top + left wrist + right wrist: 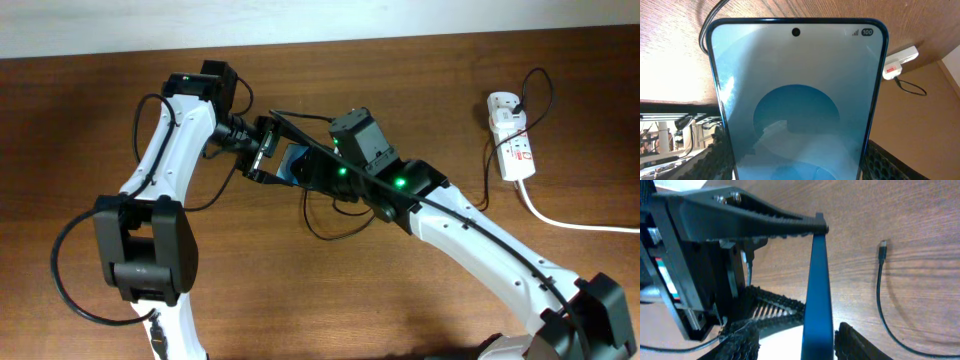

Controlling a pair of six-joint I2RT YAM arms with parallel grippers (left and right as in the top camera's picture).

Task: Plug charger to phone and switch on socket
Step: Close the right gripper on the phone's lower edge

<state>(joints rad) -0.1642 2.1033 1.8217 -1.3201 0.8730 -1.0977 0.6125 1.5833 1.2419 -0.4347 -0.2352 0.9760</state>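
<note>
1. The left claw [280, 158] is closed on the slim, dark-edged smartphone with a bright blue screen [797, 100], holding it up off the brown wooden bench [350, 300] near the middle.
2. In the right wrist view the smartphone stands edge-on. One ribbed black finger [765, 222] of the left claw presses on its upper edge and the other meets it from below.
3. In the left wrist view the screen fills the frame, with a punch-hole camera at the top centre and a "100" battery mark in the corner.
4. The right claw [797, 342] is partly open and straddles the smartphone's near edge. One textured pad [855, 342] sits just beside the glass, and the other stands apart with a bright gap between.
5. The thin black charger cable [877, 300] lies loose on the bench beside the smartphone. Its small connector tip [883, 247] rests flat on the wood, touching neither claw.
6. The small white oblong power strip with red markings [510, 135] lies well apart, near the bench's far right. A thick white cord [570, 222] trails away from it, and a thin black lead loops at its far end.
</note>
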